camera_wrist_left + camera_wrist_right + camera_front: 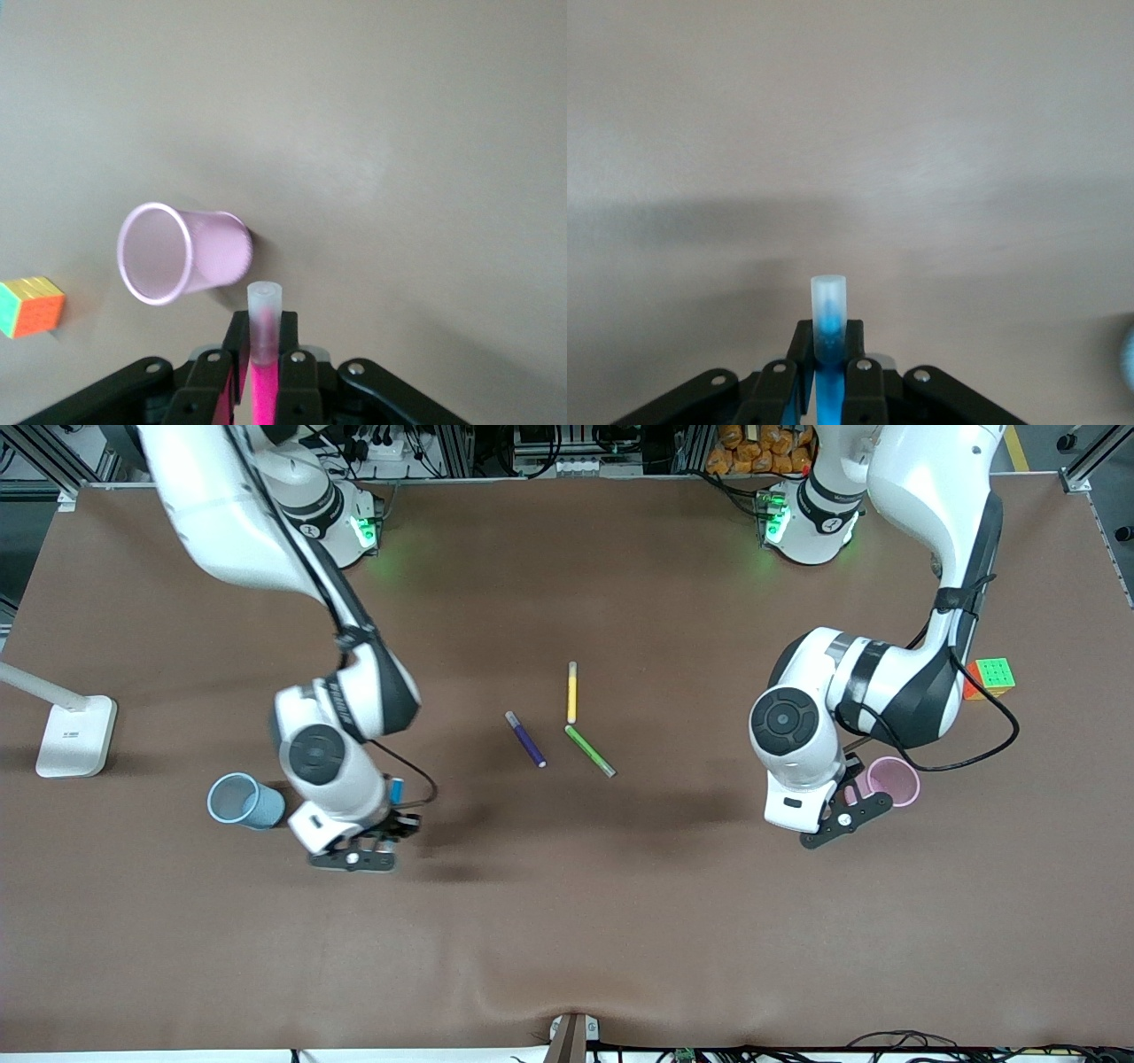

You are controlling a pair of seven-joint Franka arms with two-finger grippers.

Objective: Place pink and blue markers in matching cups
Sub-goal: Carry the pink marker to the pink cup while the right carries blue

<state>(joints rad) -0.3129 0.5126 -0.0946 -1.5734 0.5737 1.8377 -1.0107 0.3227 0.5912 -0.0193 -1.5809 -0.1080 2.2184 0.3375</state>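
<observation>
Holding a pink marker at a slant, the left claw hangs in the air over the table. Its two fingers pinch the marker tight, one on each side. The marker's pale cap sticks out past the fingers and points down at the table.

The pink cup stands on the table just beside this claw, toward the left arm's end of the table. The marker tip is next to the cup, not over its open mouth. In the front view the pink cup peeks out from under the left arm, right next to the left claw. A small color cube sits near the cup, farther from the front camera.

The right claw also hangs over the table and pinches a blue marker the same way. Its pale cap points down at bare table. In the front view only a short blue bit of this marker shows above the right claw.

The blue cup stands beside the right claw, toward the right arm's end of the table. It is close to the claw but not under it.

Three more pens lie flat on the table between the two claws: a purple pen, a yellow pen and a green pen. A white lamp base stands near the table edge, past the blue cup.
</observation>
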